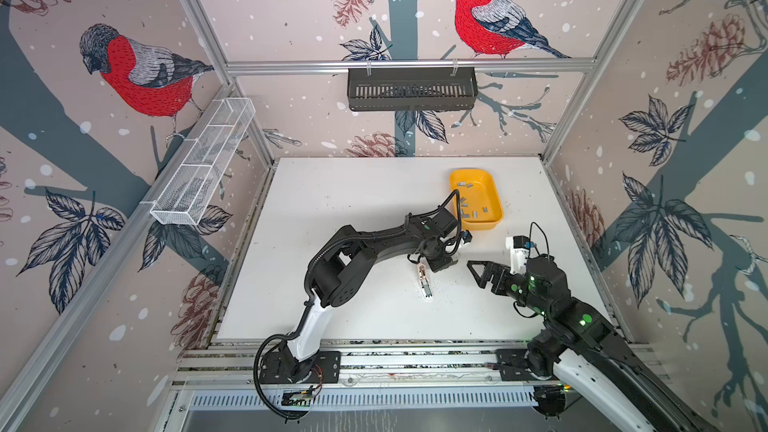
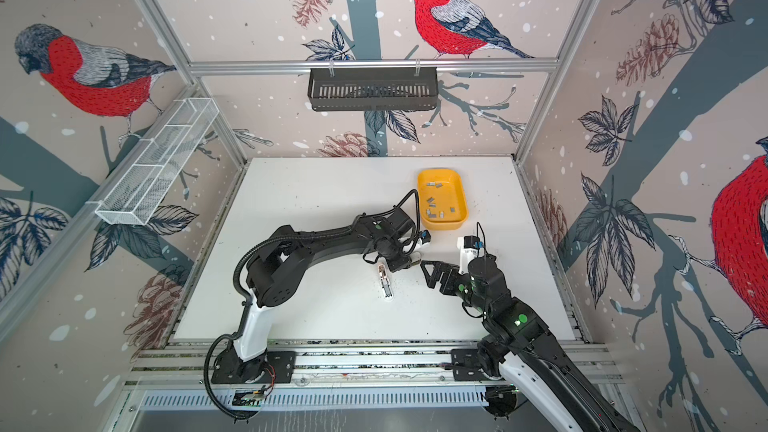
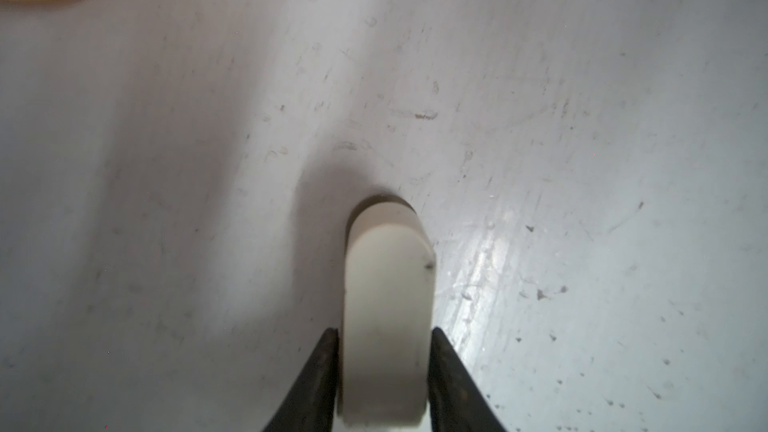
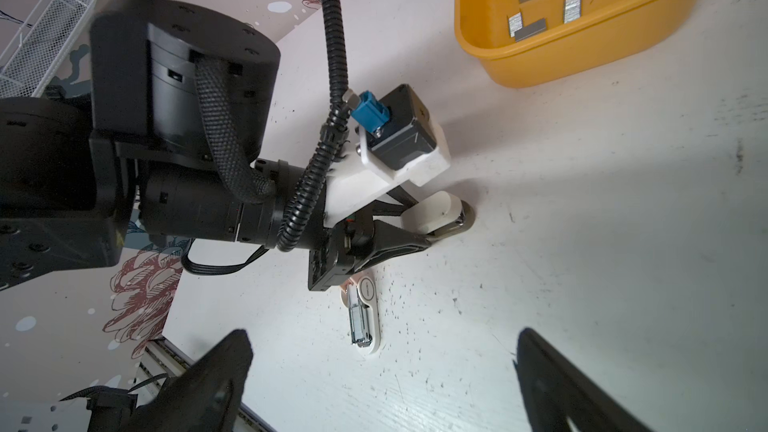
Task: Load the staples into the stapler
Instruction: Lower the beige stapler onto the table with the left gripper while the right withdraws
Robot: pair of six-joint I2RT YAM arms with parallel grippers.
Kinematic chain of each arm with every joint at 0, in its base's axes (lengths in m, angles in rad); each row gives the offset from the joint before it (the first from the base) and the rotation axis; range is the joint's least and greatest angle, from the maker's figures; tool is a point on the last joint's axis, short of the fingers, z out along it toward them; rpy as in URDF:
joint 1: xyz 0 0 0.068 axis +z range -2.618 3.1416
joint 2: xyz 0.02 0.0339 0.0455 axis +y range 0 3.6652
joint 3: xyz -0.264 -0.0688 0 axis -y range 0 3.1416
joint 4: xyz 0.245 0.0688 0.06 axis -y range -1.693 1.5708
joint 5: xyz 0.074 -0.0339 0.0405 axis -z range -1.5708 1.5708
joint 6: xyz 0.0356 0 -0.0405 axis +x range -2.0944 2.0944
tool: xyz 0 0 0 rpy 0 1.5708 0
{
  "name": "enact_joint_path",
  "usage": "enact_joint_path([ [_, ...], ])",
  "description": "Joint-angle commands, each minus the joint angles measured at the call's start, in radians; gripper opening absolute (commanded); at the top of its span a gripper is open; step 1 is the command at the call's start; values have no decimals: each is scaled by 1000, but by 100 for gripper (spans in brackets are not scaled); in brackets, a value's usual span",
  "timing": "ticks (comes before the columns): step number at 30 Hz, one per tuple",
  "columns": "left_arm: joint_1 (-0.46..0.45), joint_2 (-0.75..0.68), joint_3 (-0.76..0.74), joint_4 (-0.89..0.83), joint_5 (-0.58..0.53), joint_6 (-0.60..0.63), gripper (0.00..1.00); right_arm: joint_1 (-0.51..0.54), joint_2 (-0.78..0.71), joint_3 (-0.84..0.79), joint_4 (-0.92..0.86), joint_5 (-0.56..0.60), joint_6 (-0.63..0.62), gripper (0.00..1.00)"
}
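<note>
Yellow tray [image 1: 484,224] at the far right of the white surface [image 1: 332,222] is where your staples [image 4: 528,29] are, loose grey strips scattered across its floor. The stapler [image 4: 365,322] lies flat and flipped open near the middle of the surface, metal channel facing up, well apart from the tray. Your left claw [image 3: 384,330] sits low between the two, just beside the stapler's far end, with a white rounded piece [image 3: 386,284] between its fingers [image 3: 316,376]. They flank it close on both sides, but honestly I can't tell if they're squeezing it or just sitting next to it. Your right claw [image 4: 384,338] hangs over the surface on the right, spread wide with nothing in it, pointed toward the left claw.
</note>
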Motion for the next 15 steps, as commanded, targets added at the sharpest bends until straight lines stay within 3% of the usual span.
enact_joint_path([
  [1, -2, -4, -1, 15, -3, 17, 42, -2, -1, -2, 20, 8, -3, 100],
  [8, 6, -91, -21, -6, -19, 20, 46, -2, -6, -9, 19, 3, -6, 100],
  [15, 94, -185, -75, -68, 219, 2, 47, -2, -8, -21, 35, -8, -2, 100],
])
